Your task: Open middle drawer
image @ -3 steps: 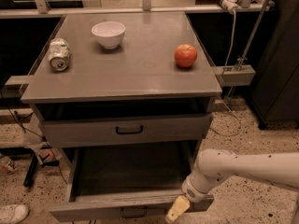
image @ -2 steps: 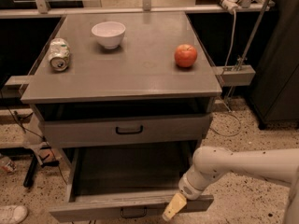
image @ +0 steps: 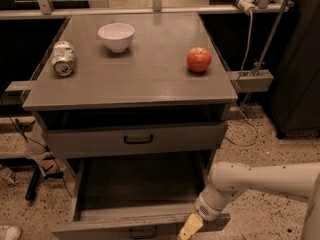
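Camera view: the middle drawer (image: 135, 189) stands far out of the grey cabinet (image: 150, 86) at 6 o'clock, its deep grey box showing and its black handle (image: 142, 232) at the bottom edge. The gripper (image: 190, 227) sits at 5 o'clock, at the right end of that drawer's front; I cannot tell whether it is wide or narrow. The white arm (image: 260, 179) reaches in from 4 o'clock. The upper drawer (image: 135, 140) lies above. On top sit a bowl (image: 116, 36) at 11 o'clock, a can (image: 63, 58) at 10 o'clock, and an apple (image: 199, 59) at 1 o'clock.
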Controlling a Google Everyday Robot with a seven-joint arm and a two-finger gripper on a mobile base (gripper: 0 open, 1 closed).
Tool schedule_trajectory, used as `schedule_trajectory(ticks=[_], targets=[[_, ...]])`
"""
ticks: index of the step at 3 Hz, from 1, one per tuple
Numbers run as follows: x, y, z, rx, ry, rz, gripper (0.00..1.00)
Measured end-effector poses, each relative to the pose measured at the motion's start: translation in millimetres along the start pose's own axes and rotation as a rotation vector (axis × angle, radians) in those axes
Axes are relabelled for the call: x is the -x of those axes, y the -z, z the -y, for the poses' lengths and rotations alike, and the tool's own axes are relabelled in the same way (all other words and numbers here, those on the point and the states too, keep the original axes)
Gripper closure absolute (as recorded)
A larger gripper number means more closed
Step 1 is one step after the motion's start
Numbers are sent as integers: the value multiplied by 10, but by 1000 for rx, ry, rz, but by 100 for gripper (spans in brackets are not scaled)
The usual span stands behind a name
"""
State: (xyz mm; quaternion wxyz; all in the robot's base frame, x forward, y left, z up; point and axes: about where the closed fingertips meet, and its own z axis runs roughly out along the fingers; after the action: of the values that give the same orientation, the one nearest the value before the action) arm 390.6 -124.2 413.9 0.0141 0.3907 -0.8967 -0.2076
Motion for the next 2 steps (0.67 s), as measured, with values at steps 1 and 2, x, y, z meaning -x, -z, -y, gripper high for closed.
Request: schedule_trajectory(ticks=[1, 2], targets=[[-114, -11, -43, 6, -25, -1, 0], [-104, -10, -53, 6, -25, -1, 0]])
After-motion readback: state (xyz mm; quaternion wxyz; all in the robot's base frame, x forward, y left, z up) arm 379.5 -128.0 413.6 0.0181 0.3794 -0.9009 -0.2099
